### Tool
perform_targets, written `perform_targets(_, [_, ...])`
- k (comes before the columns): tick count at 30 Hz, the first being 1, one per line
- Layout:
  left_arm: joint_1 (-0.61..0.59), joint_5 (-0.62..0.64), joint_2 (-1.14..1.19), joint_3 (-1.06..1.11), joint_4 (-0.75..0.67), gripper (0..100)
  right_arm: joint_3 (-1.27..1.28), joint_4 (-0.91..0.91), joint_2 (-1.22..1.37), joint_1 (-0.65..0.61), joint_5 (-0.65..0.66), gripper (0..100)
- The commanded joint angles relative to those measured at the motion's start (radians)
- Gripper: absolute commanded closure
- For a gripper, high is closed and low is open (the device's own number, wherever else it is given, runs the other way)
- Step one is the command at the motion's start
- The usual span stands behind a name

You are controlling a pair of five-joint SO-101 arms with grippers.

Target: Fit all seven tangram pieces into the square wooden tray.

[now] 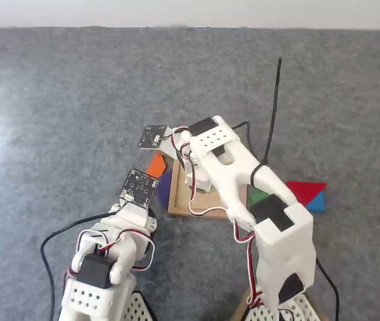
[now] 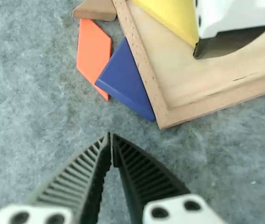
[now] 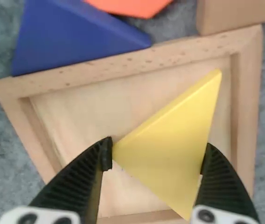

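The square wooden tray point(image 3: 123, 65) lies mid-table, also seen as the tray point(image 1: 207, 200) under the right arm point(image 1: 233, 164). A yellow triangle point(image 3: 170, 149) lies inside it, and my right gripper point(image 3: 156, 156) is shut on this piece, one finger at each side. Just outside the tray's wall lie a blue triangle point(image 2: 123, 79), an orange parallelogram point(image 2: 93, 49) and a plain wooden piece point(image 2: 95, 9). My left gripper point(image 2: 110, 138) hovers shut over bare carpet, short of the blue triangle. A red triangle point(image 1: 305, 190), a blue piece point(image 1: 318, 202) and a green piece point(image 1: 257, 197) lie to the tray's right.
Grey carpet covers the table point(image 1: 76, 100). A black cable point(image 1: 273, 107) rises behind the right arm. The left arm point(image 1: 106, 257) stands at the near left. Both arm bases sit at the near edge.
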Motion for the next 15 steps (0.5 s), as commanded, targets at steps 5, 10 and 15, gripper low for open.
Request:
perform_targets(5, [-0.003, -0.006, -0.02, -0.013, 0.003, 98, -0.077, 0.01, -0.008, -0.007, 0.02, 78.6])
perform_targets(10, [-0.003, -0.006, -0.02, -0.013, 0.003, 98, -0.077, 0.022, -0.013, -0.007, 0.02, 74.0])
perform_targets(15, [-0.003, -0.006, -0.02, -0.013, 0.003, 98, -0.077, 0.03, -0.012, -0.007, 0.025, 63.2])
